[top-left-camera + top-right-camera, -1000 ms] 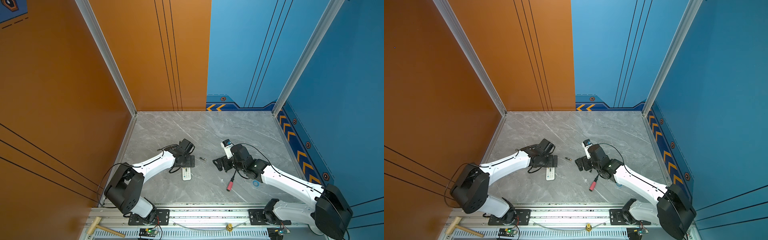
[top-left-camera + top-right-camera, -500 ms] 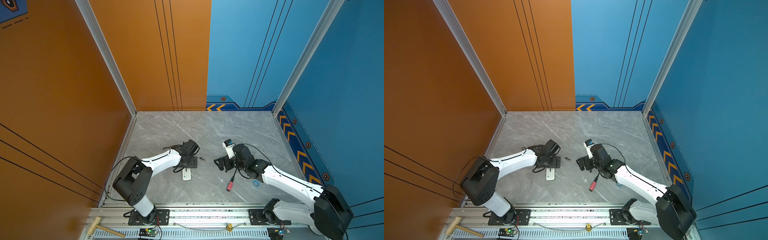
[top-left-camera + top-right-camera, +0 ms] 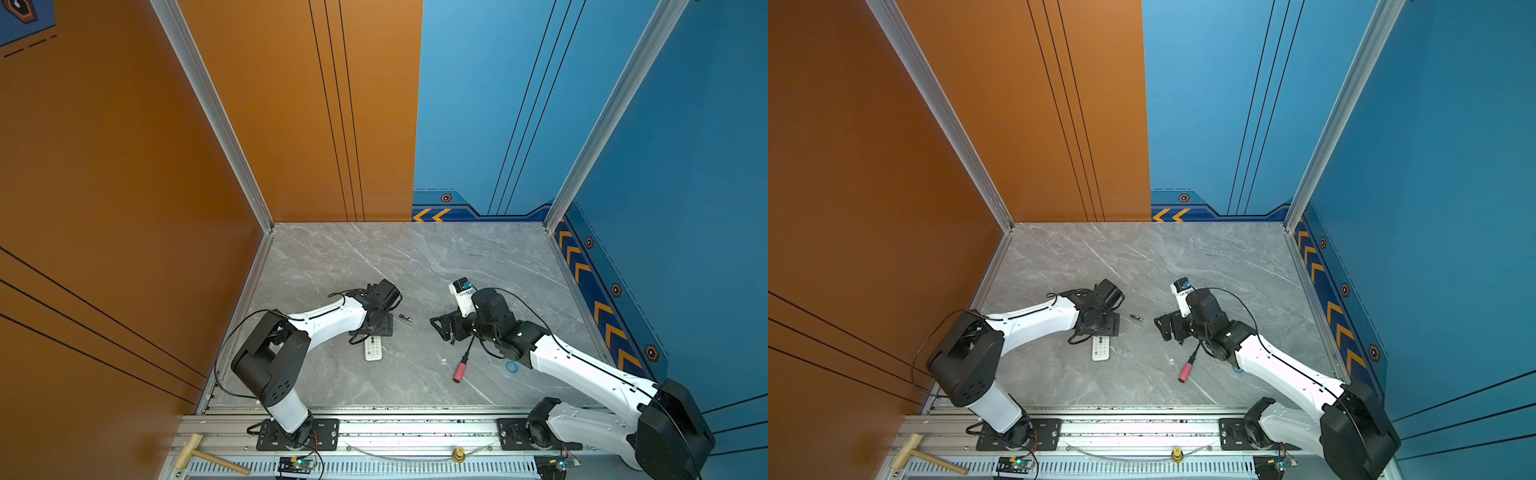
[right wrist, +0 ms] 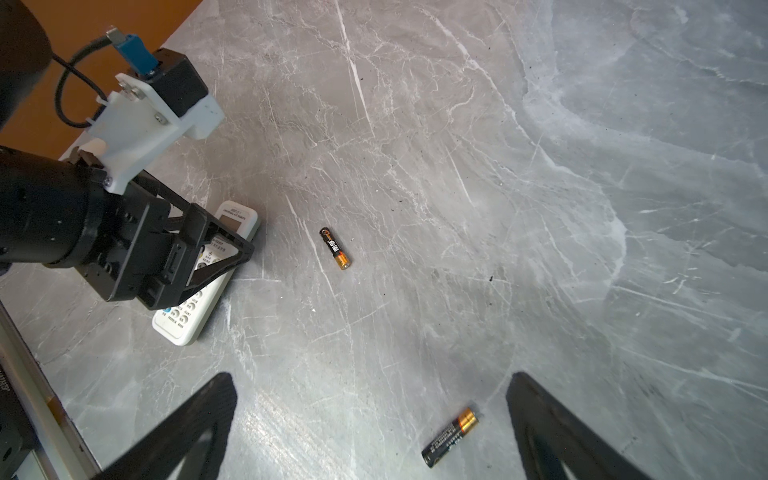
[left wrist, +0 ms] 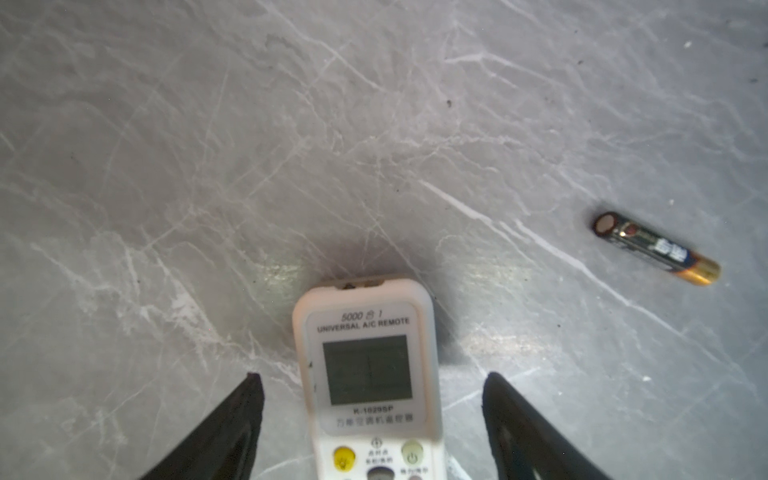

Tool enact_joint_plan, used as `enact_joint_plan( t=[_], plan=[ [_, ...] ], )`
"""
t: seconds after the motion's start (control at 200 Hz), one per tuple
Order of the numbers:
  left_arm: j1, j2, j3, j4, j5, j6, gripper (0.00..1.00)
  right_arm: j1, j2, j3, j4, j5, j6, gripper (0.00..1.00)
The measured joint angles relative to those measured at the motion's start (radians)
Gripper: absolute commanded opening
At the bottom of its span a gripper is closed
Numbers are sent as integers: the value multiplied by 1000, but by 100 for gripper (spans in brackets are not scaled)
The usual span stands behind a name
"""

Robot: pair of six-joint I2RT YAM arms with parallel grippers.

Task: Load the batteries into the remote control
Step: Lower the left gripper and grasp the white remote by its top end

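The remote control (image 5: pixel 368 378) lies flat on the grey marble-pattern table (image 5: pixel 208 145), button face up. Its long axis runs along the left gripper's (image 5: pixel 371 419) reach, with the grey screen end pointing ahead of the fingertips and the button end running back under the gripper body. The left gripper's jaws stand apart, one finger (image 5: pixel 232 432) on each side of the handset, a visible strip of table between each finger and the casing. It straddles the remote without contact and holds nothing.

In both top views the remote (image 3: pixel 373 348) (image 3: pixel 1101 348) shows its button end protruding from beneath the left gripper (image 3: pixel 376 326) (image 3: pixel 1102 324).

One AAA battery (image 5: pixel 656 254) lies on its side ahead of the left gripper and off to one flank, well clear of the remote, its gold end pointing away from the handset. The same cell (image 4: pixel 336 248) lies between the two grippers, as both top views confirm (image 3: pixel 405 318) (image 3: pixel 1136 318).

The second battery (image 4: pixel 450 437) lies on its side on the table, well below the right gripper's (image 4: pixel 372 415) wide-spread fingers. Its long axis is set diagonally to the gripper's reach, gold end forward. The right gripper is fully spread and empty.

A pink-handled screwdriver (image 3: pixel 461 365) lies on the table just on the near side of the right gripper (image 3: pixel 444 328), untouched.
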Motion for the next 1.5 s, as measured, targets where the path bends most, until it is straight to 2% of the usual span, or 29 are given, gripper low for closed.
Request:
enact_joint_plan(
  t=[0.646,1.041,1.227,1.502],
  plan=[
    [-3,53,0,-6,-11,-2,67,-24,-10,-7,2,-8,1,100],
    [-6,56,0,-5,-13,-15,52,-35,-25,-15,16,-16,4,100],
    [-7,55,0,-5,-15,-17,38,-35,-26,-19,18,-23,4,100],
    [-11,24,-13,10,-14,-24,30,-50,-27,-19,17,-25,4,100]
  ],
)
